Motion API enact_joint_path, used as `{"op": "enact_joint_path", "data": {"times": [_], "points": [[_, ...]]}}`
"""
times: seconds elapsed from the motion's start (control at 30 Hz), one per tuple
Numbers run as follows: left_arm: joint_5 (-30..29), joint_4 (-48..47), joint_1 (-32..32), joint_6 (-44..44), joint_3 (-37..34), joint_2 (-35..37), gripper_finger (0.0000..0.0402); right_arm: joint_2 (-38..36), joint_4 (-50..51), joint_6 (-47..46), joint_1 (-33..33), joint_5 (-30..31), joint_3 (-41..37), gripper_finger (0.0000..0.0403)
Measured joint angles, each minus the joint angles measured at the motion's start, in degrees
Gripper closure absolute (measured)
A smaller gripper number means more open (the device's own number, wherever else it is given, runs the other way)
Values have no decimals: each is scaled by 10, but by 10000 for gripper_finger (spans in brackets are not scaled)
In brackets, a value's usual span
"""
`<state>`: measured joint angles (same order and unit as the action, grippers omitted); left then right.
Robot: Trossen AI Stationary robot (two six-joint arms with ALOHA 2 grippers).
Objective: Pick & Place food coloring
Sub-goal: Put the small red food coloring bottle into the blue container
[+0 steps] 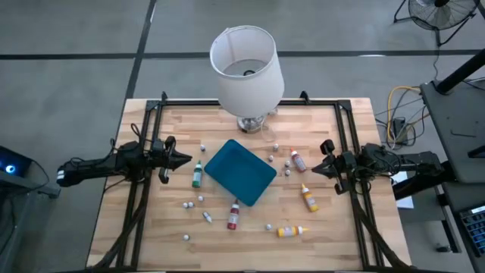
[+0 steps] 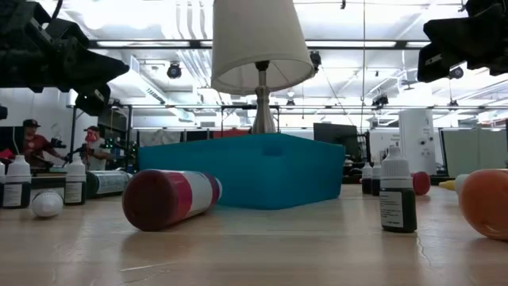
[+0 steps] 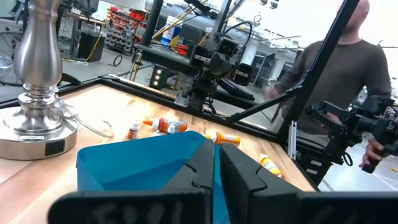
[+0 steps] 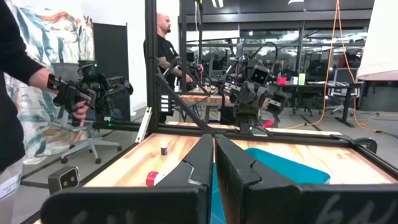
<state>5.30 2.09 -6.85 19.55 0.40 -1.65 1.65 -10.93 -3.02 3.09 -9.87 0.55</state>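
The food coloring bottles lie scattered on the wooden table around a teal tray [image 1: 240, 172]. A green one [image 1: 197, 174] is left of the tray, and a red one [image 1: 299, 160] and an orange one [image 1: 309, 197] are to its right. Another red one [image 1: 233, 216] and a yellow-orange one [image 1: 290, 230] lie on their sides nearer the front. My left gripper [image 1: 186, 159] hovers shut above the table's left side, pointing at the tray [image 3: 143, 162]. From the right side, my right gripper [image 1: 314, 170] faces it, also shut and above the table. Neither holds anything.
A lamp [image 1: 246, 68] with a white shade stands at the far middle of the table. Several small dark bottles with white caps are around the tray. Black frame rails [image 1: 144, 144] run along the table's left and right sides. People stand beyond the table in both wrist views.
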Motion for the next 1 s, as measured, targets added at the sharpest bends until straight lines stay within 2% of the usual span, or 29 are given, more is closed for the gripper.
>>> {"op": "enact_joint_path", "data": {"times": [0.2, 0.4, 0.53, 0.67, 0.8, 1.0], "points": [[0, 23, 0, 12, 0, 0, 402, 0, -33, -12, 0, 0, 0, 394], [0, 146, 0, 49, 0, 0, 402, 0, -119, -23, 0, 5, 0, 394], [0, 235, 0, 50, 0, 0, 402, 0, -184, -57, 0, 36, 0, 394], [0, 285, 0, 50, 0, 0, 402, 0, -217, -92, 0, 88, 0, 394], [-1, 281, 0, 50, 0, 0, 402, 0, -208, -101, 0, 131, 0, 394], [0, 185, 0, 44, 0, 0, 402, 0, -158, -89, 0, 131, 0, 394]]}}
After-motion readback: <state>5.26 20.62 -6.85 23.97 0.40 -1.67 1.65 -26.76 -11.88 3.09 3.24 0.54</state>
